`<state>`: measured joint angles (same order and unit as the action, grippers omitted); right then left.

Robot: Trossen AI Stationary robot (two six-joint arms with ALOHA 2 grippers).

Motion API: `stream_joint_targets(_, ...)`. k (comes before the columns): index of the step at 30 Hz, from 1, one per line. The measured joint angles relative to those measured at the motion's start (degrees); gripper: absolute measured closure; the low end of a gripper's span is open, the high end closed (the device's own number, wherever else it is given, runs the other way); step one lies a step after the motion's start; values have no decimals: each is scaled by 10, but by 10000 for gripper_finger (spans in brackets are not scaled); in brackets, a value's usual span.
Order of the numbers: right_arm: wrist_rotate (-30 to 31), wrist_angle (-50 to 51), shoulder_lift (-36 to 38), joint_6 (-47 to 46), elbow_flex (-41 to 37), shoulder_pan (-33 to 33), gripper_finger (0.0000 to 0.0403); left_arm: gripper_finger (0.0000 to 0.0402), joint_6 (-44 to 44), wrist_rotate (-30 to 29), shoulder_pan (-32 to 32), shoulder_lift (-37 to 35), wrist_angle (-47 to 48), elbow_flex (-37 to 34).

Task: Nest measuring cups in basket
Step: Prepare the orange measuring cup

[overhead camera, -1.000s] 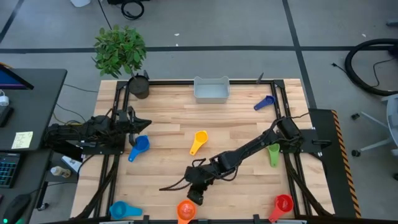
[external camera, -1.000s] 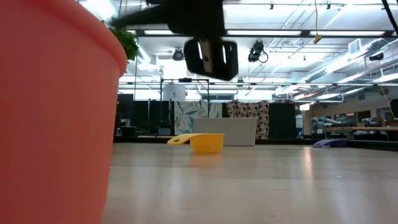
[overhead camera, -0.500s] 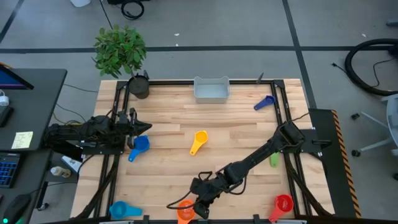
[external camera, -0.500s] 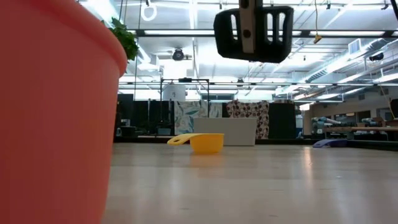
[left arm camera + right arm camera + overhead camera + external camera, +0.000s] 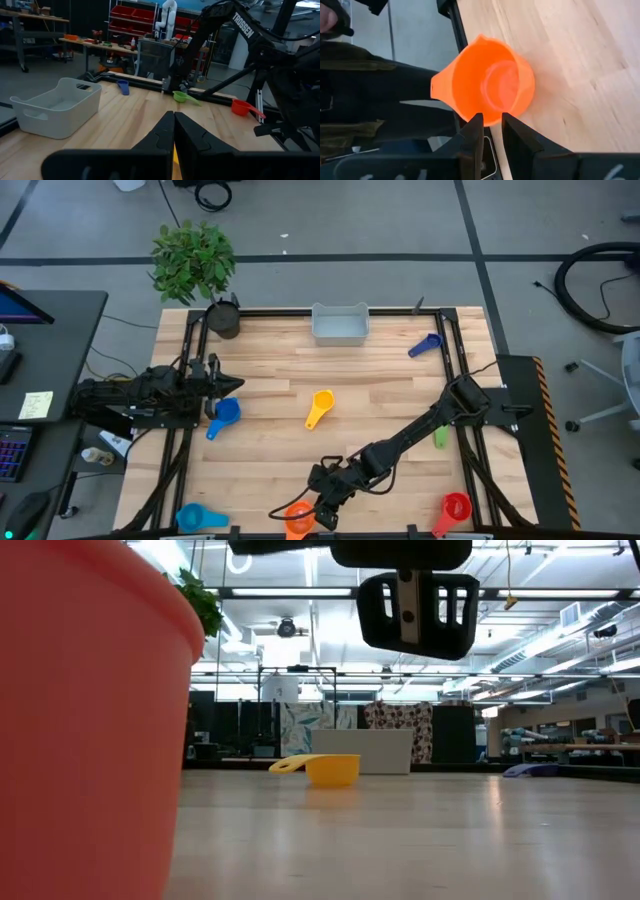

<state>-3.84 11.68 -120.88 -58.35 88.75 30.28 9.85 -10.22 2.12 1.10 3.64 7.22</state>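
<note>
Overhead and wrist views of a wooden desk (image 5: 380, 395) with scattered measuring cups. The right hand (image 5: 318, 512) reaches to the near edge of the desk, directly over the orange cup (image 5: 297, 520). In the right wrist view the orange cup (image 5: 490, 80) lies upright just ahead of the right hand (image 5: 492, 131), whose fingers (image 5: 473, 132) stand narrowly parted with a slim gap between them; the cup's rim sits at the fingertips, but whether a finger touches or straddles the wall cannot be told. The cup rests on the desk at its very edge, handle toward the floor side.

The left hand (image 5: 222, 384) waits at the left side of the desk, fingers pressed together and empty, as the left wrist view (image 5: 173, 131) confirms; the blue cup (image 5: 226, 414) lies just beside it.

The basket (image 5: 340, 324) stands at the far edge of the desk, centre, well apart from both hands. The yellow cup (image 5: 319, 406) lies mid-desk, between the basket and the right hand. The dark blue cup (image 5: 425, 345) lies near the far right corner, the green cup (image 5: 439, 434) beside the right arm, the red cup (image 5: 453, 508) at the near right corner, and the light blue cup (image 5: 197, 517) at the near left corner. A plant pot (image 5: 224, 318) stands at the far left corner.
</note>
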Motion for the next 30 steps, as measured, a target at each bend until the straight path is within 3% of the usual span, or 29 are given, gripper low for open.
stream_joint_targets(11, 0, -1, 0, 2, 0, 0, 335, 386, 0, 2, 0, 0, 0, 0)
stream_joint_targets(20, 10, -28, 0, 1, 0, 1, 335, 386, 1, 39, 0, 0, 1, 0)
stream_joint_targets(30, 29, -12, 0, 46, 0, 0, 335, 386, 30, 123, 0, 1, -2, 0)
